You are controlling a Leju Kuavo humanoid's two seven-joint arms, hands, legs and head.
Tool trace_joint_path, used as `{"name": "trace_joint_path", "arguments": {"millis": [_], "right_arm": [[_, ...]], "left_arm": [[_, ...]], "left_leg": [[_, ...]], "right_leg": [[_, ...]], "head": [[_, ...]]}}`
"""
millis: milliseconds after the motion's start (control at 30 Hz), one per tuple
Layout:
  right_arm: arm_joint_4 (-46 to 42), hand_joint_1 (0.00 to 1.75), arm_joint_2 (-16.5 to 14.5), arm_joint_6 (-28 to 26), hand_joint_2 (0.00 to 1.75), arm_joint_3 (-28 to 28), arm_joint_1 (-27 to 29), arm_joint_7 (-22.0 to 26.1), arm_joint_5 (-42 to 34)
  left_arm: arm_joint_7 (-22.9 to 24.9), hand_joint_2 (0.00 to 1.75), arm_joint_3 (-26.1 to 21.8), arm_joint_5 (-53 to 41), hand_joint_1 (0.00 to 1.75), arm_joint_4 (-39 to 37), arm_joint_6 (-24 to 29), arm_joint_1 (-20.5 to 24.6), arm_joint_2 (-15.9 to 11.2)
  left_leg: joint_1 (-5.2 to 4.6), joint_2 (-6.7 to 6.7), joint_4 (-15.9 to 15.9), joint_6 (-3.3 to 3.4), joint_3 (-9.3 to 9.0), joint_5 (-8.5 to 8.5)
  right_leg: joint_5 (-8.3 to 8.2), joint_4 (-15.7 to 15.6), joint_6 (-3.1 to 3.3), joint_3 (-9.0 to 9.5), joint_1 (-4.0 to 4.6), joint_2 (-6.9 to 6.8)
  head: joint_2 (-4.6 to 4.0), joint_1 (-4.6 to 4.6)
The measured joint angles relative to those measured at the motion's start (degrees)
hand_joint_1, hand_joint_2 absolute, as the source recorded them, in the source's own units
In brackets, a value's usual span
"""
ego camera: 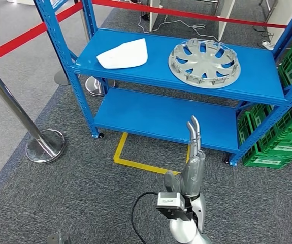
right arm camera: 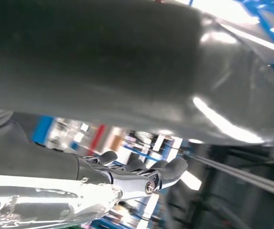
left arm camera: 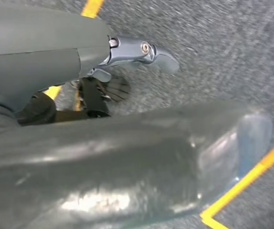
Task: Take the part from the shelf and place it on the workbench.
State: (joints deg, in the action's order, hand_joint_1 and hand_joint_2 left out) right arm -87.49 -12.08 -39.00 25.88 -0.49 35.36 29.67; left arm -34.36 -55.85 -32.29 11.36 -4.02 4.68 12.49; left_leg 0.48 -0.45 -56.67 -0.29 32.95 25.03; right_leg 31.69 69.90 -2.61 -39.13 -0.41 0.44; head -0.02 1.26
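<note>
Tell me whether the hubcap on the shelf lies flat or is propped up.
Flat. The hubcap rests face down on the top blue shelf, its whole rim against the shelf surface, leaning on nothing.

A flat white plastic piece (ego camera: 123, 53) lies on the top board. Green plastic crates (ego camera: 284, 137) are stacked just beside the blue rack. A shiny metal post with a round base (ego camera: 44, 145) holds a red belt (ego camera: 25, 36). Yellow tape lines (ego camera: 136, 162) mark the grey carpet (ego camera: 79, 198).

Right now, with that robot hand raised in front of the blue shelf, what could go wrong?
The silver wheel cover is wide and flat, so the right robot hand, open and empty, might slip on its rim. Reaching in, the arm could knock the shelf frame or nudge the white part beside it.
</note>
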Motion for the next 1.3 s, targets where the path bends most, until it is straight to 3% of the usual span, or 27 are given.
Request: {"name": "trace_joint_path", "arguments": {"millis": [67, 100, 167, 233, 267, 400, 467, 533, 567, 600, 633, 700, 733, 800, 900, 967, 1033, 1067, 1100, 1133, 1200, 1233, 1300], "right_arm": [[0.0, 0.0, 0.2, 0.0, 0.0, 0.0, 0.5, -0.3, -0.5], [0.0, 0.0, 0.3, 0.0, 0.0, 0.1, 0.6, -0.3, -0.4], [-0.2, 0.0, 0.3, 0.0, 0.0, 0.1, 0.7, -0.3, 0.0], [-0.3, 0.0, 0.3, 0.0, 0.0, 0.1, 0.8, -0.3, 0.3], [-0.3, 0.0, 0.3, 0.0, 0.0, 0.1, 0.8, -0.3, 0.4], [-0.6, 0.0, 0.3, 0.0, 0.0, 0.1, 1.1, -0.2, 1.0], [-0.7, 0.0, 0.3, 0.0, 0.0, 0.1, 1.1, -0.1, 1.6], [-0.7, 0.0, 0.3, 0.0, 0.0, 0.1, 1.1, 0.1, 2.4], [-0.7, 0.0, 0.3, 0.0, 0.0, 0.1, 1.1, 0.2, 2.9], [-0.7, 0.0, 0.3, 0.0, 0.0, 0.1, 1.1, 0.3, 3.3], [-0.7, 0.0, 0.3, 0.0, 0.0, 0.1, 1.1, 0.5, 3.6], [-0.7, 0.0, 0.3, 0.0, 0.0, 0.0, 1.1, 0.6, 3.8], [-0.7, 0.0, 0.3, 0.0, 0.0, 0.0, 1.1, 0.7, 3.8], [-0.7, 0.0, 0.3, 0.0, 0.0, 0.0, 1.2, 0.7, 3.9], [-0.7, 0.0, 0.3, 0.0, 0.0, 0.0, 1.2, 0.7, 3.9], [-0.9, 0.0, 0.3, 0.0, 0.0, -0.4, 1.4, 1.0, 5.9], [-1.9, 0.0, 0.0, 0.0, 0.0, -1.8, 2.1, 1.5, 10.9], [-2.6, 0.0, -0.3, 0.0, 0.0, -2.9, 2.5, 1.7, 13.5], [-3.2, 0.0, -0.5, 0.0, 0.0, -3.9, 3.0, 1.7, 15.5], [-3.8, 0.0, -0.7, 0.0, 0.0, -4.7, 3.3, 1.5, 16.8], [-5.1, 0.0, -0.9, -0.1, 0.0, -5.6, 3.9, 1.1, 18.0], [-5.6, 0.0, -1.0, -0.1, 0.0, -5.9, 4.1, 1.0, 18.4], [-6.5, 0.0, -1.1, -0.1, 0.0, -6.3, 4.5, 0.8, 18.8]], "left_arm": [[-1.2, 0.0, -0.5, -0.1, 0.0, 0.0, -0.7, -0.1, 0.0], [-1.6, 0.0, -0.6, -0.3, 0.0, 0.0, -0.8, -0.1, 0.0], [-2.2, 0.0, -0.6, -1.0, 0.0, 0.0, -0.3, -0.1, 0.0], [-2.5, 0.0, -0.6, -1.6, 0.0, 0.0, 0.3, -0.1, -0.1], [-2.5, 0.0, -0.6, -1.7, 0.0, 0.0, 0.5, -0.1, -0.1], [-3.4, 0.0, -0.5, -2.6, 0.0, 0.1, -0.1, 0.0, -0.1], [-4.5, 0.0, -0.4, -3.1, 0.0, 0.1, -1.2, 0.0, -0.2], [-5.2, 0.0, -0.2, -4.2, 0.0, 0.1, -1.0, -0.1, -0.2], [-5.4, 0.0, 0.0, -4.6, 0.0, 0.1, -0.7, -0.2, -0.2], [-5.5, 0.0, 0.3, -4.9, 0.0, 0.1, -0.5, -0.3, -0.1], [-5.5, 0.0, 0.6, -5.1, 0.0, 0.1, -0.7, -0.4, -0.1], [-5.6, 0.0, 1.1, -5.1, 0.0, 0.1, -0.8, -0.3, -0.1], [-5.6, 0.0, 1.2, -5.2, 0.0, 0.1, -0.9, -0.3, -0.1], [-5.7, 0.0, 1.3, -5.3, 0.0, 0.2, -0.9, -0.2, 0.0], [-5.7, 0.0, 1.5, -5.4, 0.0, 0.2, -0.9, -0.4, 0.0], [-3.7, 0.0, 1.7, -5.8, 0.0, 0.3, -1.0, -0.4, 0.1], [1.9, 0.0, 2.1, -6.6, 0.0, 0.3, -1.0, -0.4, 0.0], [5.4, 0.0, 2.3, -7.0, 0.0, 0.3, -1.0, -0.5, 0.0], [8.6, 0.0, 2.4, -7.1, 0.0, 0.3, -0.9, -0.6, 0.0], [11.4, 0.0, 2.5, -7.2, 0.0, 0.3, -0.7, -0.7, -0.1], [15.3, 0.0, 2.5, -7.0, 0.0, 0.3, -0.3, -0.8, -0.1], [16.5, 0.0, 2.5, -6.9, 0.0, 0.3, -0.2, -0.7, -0.1], [18.0, 0.0, 2.4, -6.7, 0.0, 0.3, -0.1, -0.7, -0.1]], "left_leg": [[-0.08, -0.01, 0.0, 0.11, -0.05, 0.07], [-0.09, -0.03, -0.1, 0.09, -0.12, 0.11], [-0.03, -0.13, -0.1, -0.14, -0.43, 0.31], [-0.2, -0.25, -0.3, -0.68, -0.6, 0.59], [-0.29, -0.28, -0.3, -0.95, -0.62, 0.63], [-0.17, -0.25, -0.7, -2.04, -0.34, 1.15], [-0.1, -0.17, -5.0, -2.59, 1.73, 3.85], [-0.06, -0.13, -12.7, -2.9, 5.51, 7.23], [-0.05, -0.13, -15.4, -2.94, 6.89, 7.91], [-0.05, -0.13, -16.1, -2.9, 7.39, 7.51], [-0.05, -0.13, -14.7, -2.79, 6.77, 6.06], [-0.06, -0.05, -7.6, -2.44, 3.27, 2.11], [-0.08, -0.02, -4.1, -2.23, 1.57, 0.94], [-0.18, 0.0, -0.6, -1.79, 0.04, 0.34], [-0.14, -0.08, -0.1, -0.8, 0.02, 0.18], [0.04, -0.05, 0.2, -0.22, -0.08, 0.01], [-0.02, -0.04, 0.2, 0.02, -0.11, 0.05], [-0.05, -0.04, 0.1, 0.08, -0.15, 0.08], [-0.06, -0.05, 0.1, 0.11, -0.23, 0.13], [-0.05, -0.07, 0.1, 0.09, -0.34, 0.18], [-0.01, -0.19, 0.1, -0.13, -0.65, 0.39], [-0.11, -0.26, 0.0, -0.39, -0.71, 0.61], [-0.32, -0.36, -0.1, -1.0, -0.69, 0.9]], "right_leg": [[1.44, 5.1, -0.02, -2.6, 0.01, 0.0], [0.61, 4.8, 0.01, -2.56, 0.0, -0.01], [-3.23, -1.7, 0.13, 0.5, -0.09, -0.02], [-5.72, -8.3, 0.32, 3.95, -0.12, 0.09], [-5.98, -9.8, 0.51, 4.67, -0.09, 0.18], [-6.06, -10.2, 1.84, 4.66, -0.05, 0.32], [-6.11, -10.3, 2.35, 4.7, -0.2, 0.2], [-6.06, -10.3, 2.6, 4.64, -0.17, 0.1], [-6.05, -10.3, 2.63, 4.63, -0.15, 0.1], [-6.04, -10.3, 2.64, 4.65, -0.14, 0.13], [-6.04, -10.3, 2.63, 4.69, -0.14, 0.17], [-6.0, -10.3, 2.48, 4.82, -0.09, 0.23], [-5.95, -10.2, 2.3, 4.77, 0.04, 0.27], [-6.01, -10.2, 1.71, 4.61, 0.26, 0.28], [-5.7, -10.1, 0.75, 4.31, 0.14, 0.18], [-3.17, -6.2, 0.33, 2.52, 0.09, 0.09], [0.42, 1.3, 0.18, -0.86, 0.08, 0.05], [1.38, 4.4, 0.15, -2.34, 0.09, 0.05], [1.2, 5.5, 0.13, -2.94, 0.09, 0.05], [-0.02, 4.5, 0.15, -2.48, 0.08, 0.04], [-3.93, -2.7, 0.26, 1.03, 0.0, 0.01], [-5.14, -6.4, 0.37, 2.94, -0.03, 0.05], [-5.69, -10.1, 0.77, 4.83, 0.01, 0.19]], "head": [[0.0, 0.03], [0.0, 0.03], [0.0, 0.05], [-0.01, 0.01], [-0.01, -0.08], [-0.01, -0.42], [0.0, -0.61], [0.0, -0.73], [0.0, -0.73], [-0.01, -0.73], [-0.01, -0.73], [-0.01, -0.74], [-0.01, -0.79], [-0.01, -0.76], [-0.01, -0.67], [0.0, -0.41], [0.0, -0.18], [0.01, -0.18], [0.0, -0.16], [0.0, -0.15], [-0.01, -0.13], [-0.01, -0.12], [-0.01, -0.25]]}}
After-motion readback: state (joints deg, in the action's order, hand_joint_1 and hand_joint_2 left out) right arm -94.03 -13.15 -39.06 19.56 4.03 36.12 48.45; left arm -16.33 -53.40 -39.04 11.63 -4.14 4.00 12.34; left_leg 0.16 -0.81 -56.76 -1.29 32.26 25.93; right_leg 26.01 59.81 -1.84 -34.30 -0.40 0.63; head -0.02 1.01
